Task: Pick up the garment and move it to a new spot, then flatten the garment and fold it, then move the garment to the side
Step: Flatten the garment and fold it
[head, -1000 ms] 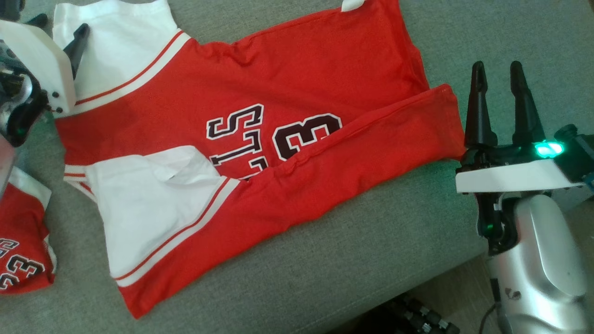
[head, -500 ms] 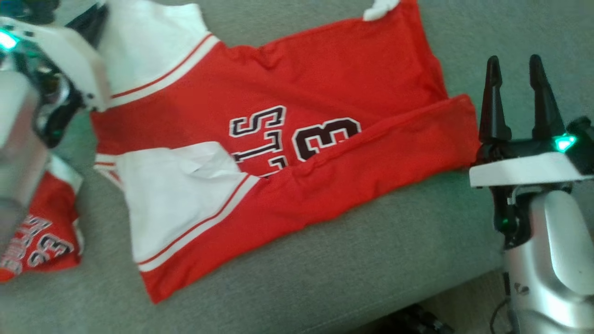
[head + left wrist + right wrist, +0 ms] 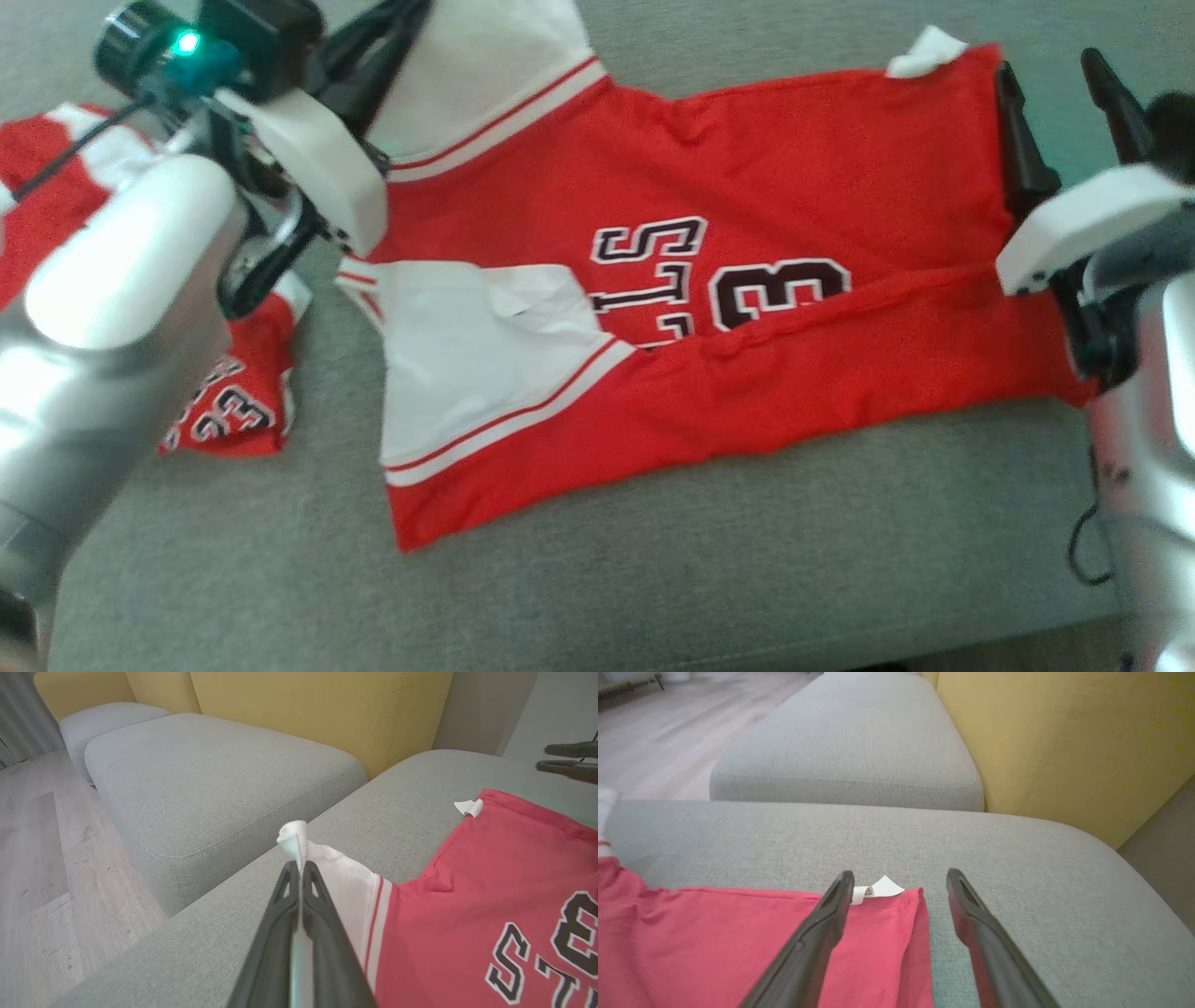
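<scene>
The garment (image 3: 747, 187) is a red jersey with white sleeves and dark numbers, lying spread on the grey sofa cushion (image 3: 653, 579) with its near edge folded over. My left gripper (image 3: 401, 23) is shut on the far white sleeve's edge; the left wrist view shows a pinch of white cloth (image 3: 293, 842) sticking up past the left gripper (image 3: 299, 870). My right gripper (image 3: 1047, 65) stands open over the garment's far right corner. In the right wrist view the right gripper (image 3: 901, 875) straddles the red hem (image 3: 915, 933) by a small white tag (image 3: 878, 890).
A second red jersey (image 3: 233, 401) lies bunched on the cushion at the left, partly behind my left forearm. A yellow backrest (image 3: 327, 714) rises behind, another grey cushion (image 3: 210, 779) adjoins, and wooden floor (image 3: 32, 858) lies beyond it.
My left gripper has shut on the white sleeve's edge. The right gripper has moved forward from beside the folded hem to over the far right corner. The head camera has shifted.
</scene>
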### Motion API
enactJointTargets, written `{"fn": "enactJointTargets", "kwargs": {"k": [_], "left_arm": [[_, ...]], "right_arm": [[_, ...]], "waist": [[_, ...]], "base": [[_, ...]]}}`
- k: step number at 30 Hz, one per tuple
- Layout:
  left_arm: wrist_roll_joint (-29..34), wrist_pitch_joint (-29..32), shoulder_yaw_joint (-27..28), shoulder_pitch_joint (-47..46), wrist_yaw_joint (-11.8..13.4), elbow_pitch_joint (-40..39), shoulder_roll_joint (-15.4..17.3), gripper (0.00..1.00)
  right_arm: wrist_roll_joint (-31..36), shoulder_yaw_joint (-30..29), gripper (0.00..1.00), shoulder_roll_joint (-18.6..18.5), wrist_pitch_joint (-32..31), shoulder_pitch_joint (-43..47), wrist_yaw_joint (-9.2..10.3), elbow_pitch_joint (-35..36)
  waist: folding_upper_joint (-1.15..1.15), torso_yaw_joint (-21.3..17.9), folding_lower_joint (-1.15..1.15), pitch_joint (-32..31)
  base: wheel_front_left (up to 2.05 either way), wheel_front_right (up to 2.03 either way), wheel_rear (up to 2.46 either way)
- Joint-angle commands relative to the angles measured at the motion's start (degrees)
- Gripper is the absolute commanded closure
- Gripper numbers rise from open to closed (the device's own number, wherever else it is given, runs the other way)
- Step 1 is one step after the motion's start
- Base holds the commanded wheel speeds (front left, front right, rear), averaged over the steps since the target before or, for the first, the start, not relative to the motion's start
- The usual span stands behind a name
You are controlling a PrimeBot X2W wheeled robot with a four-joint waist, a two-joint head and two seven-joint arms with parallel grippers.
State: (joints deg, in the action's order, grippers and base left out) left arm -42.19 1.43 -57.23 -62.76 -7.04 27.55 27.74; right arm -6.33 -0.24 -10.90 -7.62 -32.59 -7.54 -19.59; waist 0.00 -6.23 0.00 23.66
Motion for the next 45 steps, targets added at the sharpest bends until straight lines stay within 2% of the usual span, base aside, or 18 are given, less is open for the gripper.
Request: {"fn": "enactJointTargets", "kwargs": {"k": [1,5,10,20,26,27,28,29,36,45], "left_arm": [[0.43,-0.34,2.04,-1.59,0.38,-1.97,1.53,1.0],[0.77,0.42,1.35,-1.22,1.06,-5.58,1.43,1.0],[0.58,1.67,0.95,-1.29,1.48,-8.29,1.49,1.0],[0.72,2.65,0.65,-1.74,2.22,-10.47,2.22,1.0],[0.62,2.84,0.61,-2.18,2.34,-10.74,2.29,1.0],[0.58,2.84,0.62,-2.26,2.34,-10.63,2.3,1.0],[0.56,2.85,0.62,-2.33,2.36,-10.5,2.3,1.0],[0.52,2.86,0.63,-2.39,2.39,-10.35,2.29,1.0],[0.45,2.29,0.86,-2.56,2.7,-8.3,2.76,1.0],[1.76,0.04,1.84,-5.49,2.75,-2.85,3.99,1.0]], "right_arm": [[0.6,1.17,0.0,-1.12,-0.81,-2.03,0.05,0.56],[1.78,1.63,0.0,-3.82,-3.62,-6.35,0.05,-7.01],[3.51,2.48,0.0,-6.59,-3.92,-10.64,0.05,-15.02],[4.72,4.04,0.0,-8.09,-1.22,-16.22,0.05,-26.11],[3.89,7.51,0.0,-8.77,-1.19,-18.47,0.05,-30.99],[3.5,8.43,0.34,-8.86,-1.47,-18.68,0.05,-31.77],[3.0,9.35,0.77,-8.93,-1.64,-18.89,0.05,-32.4],[2.42,10.17,1.0,-9.03,-1.65,-19.09,0.05,-32.88],[-1.12,11.26,1.0,-9.79,4.2,-21.45,0.05,-32.76],[-5.04,9.68,1.0,-8.25,14.76,-23.93,0.05,-31.11]], "waist": [[0.0,1.46,0.0,0.53],[0.0,3.18,0.0,1.31],[0.0,4.55,0.0,2.22],[0.0,5.05,0.0,3.54],[0.0,5.24,0.0,4.04],[0.0,5.25,0.0,4.04],[0.0,5.23,0.0,4.04],[0.0,5.21,0.0,4.02],[0.0,4.24,0.0,3.43],[0.0,1.72,0.0,3.18]], "base": [[0.0,0.0,0.0],[0.0,0.0,0.0],[0.0,0.0,0.0],[0.0,0.0,0.0],[0.0,0.0,0.0],[0.0,0.0,0.0],[0.0,0.0,0.0],[0.0,0.0,0.0],[0.0,0.0,0.0],[0.0,0.0,0.0]]}}
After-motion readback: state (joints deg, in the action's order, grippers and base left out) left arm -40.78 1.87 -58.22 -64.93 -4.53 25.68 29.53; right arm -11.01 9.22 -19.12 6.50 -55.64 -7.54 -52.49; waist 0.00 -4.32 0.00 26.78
